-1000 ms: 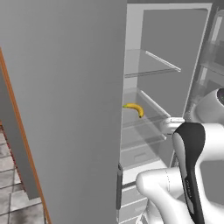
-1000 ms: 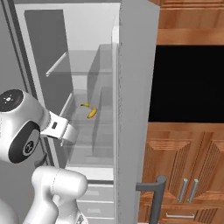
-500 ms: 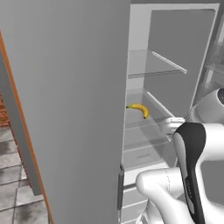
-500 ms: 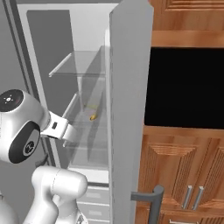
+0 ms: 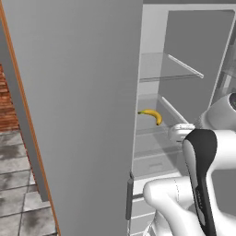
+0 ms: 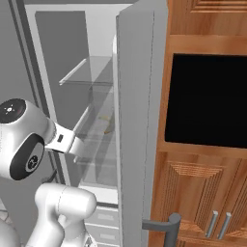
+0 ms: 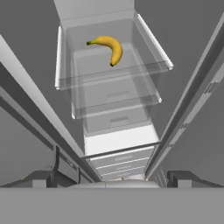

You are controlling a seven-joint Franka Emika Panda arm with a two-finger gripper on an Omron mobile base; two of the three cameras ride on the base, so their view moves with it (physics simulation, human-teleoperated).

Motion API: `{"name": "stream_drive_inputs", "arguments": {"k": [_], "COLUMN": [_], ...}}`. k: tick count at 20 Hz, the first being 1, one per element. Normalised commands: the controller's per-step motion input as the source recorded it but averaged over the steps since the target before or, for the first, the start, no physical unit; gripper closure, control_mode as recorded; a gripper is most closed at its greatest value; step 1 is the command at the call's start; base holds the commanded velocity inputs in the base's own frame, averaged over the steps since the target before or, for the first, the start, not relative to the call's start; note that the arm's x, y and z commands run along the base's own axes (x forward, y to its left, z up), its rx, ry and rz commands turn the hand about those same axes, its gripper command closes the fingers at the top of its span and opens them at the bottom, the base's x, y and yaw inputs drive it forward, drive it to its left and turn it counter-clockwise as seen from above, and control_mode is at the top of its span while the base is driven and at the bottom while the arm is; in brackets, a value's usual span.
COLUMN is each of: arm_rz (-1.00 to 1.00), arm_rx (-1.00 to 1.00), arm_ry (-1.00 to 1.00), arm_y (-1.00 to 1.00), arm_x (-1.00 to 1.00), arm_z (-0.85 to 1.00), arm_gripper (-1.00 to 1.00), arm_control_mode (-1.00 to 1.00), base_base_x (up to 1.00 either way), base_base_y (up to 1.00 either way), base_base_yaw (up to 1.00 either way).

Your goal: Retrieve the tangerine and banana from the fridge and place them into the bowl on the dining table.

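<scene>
1. Inside the fridge (image 5: 193, 41), on a glass shelf (image 7: 113, 72) partway up the open compartment, the banana (image 7: 107, 46) lay by itself; the tangerine could not be made out on any shelf visible here.
2. The gripper (image 7: 112, 177) stood spread as wide as it goes and held nothing, its two dark tips low in the hand view and well short of the shelf, pointing into the compartment.
3. The left door (image 5: 78, 115) and the right door (image 6: 140, 125) both stood ajar and framed a fairly narrow opening. A likely failure was the forearm or wrist brushing a door edge on the way in, which could swing a door or stall the reach.
4. The banana rested near the middle of its shelf, and the shelf had a raised front lip. Coming in too low risked the fingers striking that lip or the glass rather than passing over it.
5. The fruit was curved and lay flat. If the jaws closed across the bend instead of the thicker middle, it would probably have rolled or squirted out and slid further back.
6. The glass shelf above (image 5: 170, 69) left limited headroom, so a steep approach could have knocked the hand against it.
7. With the tangerine unseen, a search deeper in the fridge might have been needed, raising the chance of blind contact with the white drawers (image 7: 120, 155) below.
</scene>
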Motion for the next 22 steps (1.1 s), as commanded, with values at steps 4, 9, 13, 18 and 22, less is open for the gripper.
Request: {"name": "stream_drive_inputs", "arguments": {"k": [4,9,13,18,22], "arm_rz": [0.00,0.00,0.00,0.01,0.04], "arm_rx": [0.00,0.00,0.01,0.03,0.00], "arm_ry": [0.00,0.00,0.00,0.00,0.00], "arm_y": [0.00,-0.12,-0.45,-0.33,-0.01], "arm_x": [0.00,0.00,0.00,0.15,0.40], "arm_z": [0.00,0.00,-0.03,-0.15,-0.17], "arm_gripper": [-1.00,-1.00,-1.00,-1.00,-1.00], "arm_control_mode": [1.00,-1.00,-1.00,-1.00,-1.00], "base_base_x": [0.00,0.00,0.00,0.00,0.00], "base_base_y": [-0.07,-0.06,0.00,0.00,0.00], "base_base_yaw": [0.01,0.00,0.00,0.00,0.00]}}
